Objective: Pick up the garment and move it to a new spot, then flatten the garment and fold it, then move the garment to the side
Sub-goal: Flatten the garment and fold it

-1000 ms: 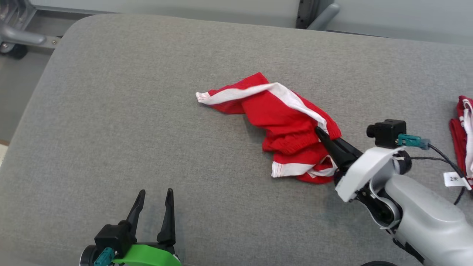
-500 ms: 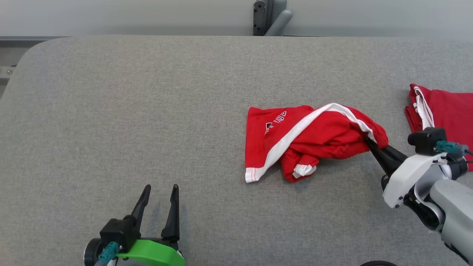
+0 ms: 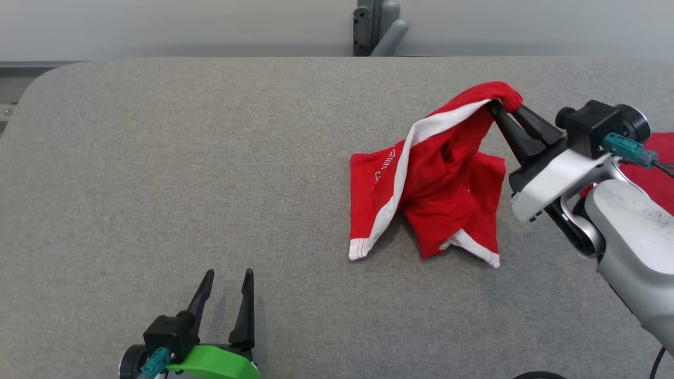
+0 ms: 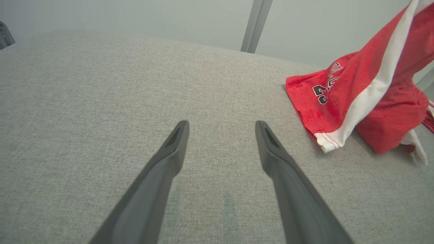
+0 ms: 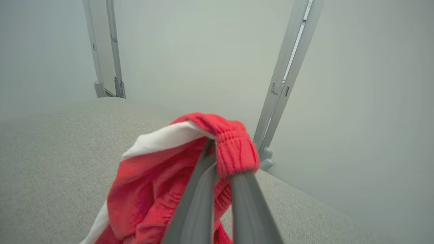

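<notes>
- The right gripper point(image 3: 497, 108) pinches the red shorts point(image 3: 432, 184) by the waistband point(image 3: 503, 93), held raised; the rest lies on the grey table point(image 3: 210, 158).
- The left gripper point(image 3: 229, 272), near left, stands spread, empty.

Test lab — grey padded table point(image 3: 158, 158).

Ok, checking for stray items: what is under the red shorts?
The red shorts hang from the right gripper; around their resting folds, grey table shows. Whatever lies beneath those folds is covered.
</notes>
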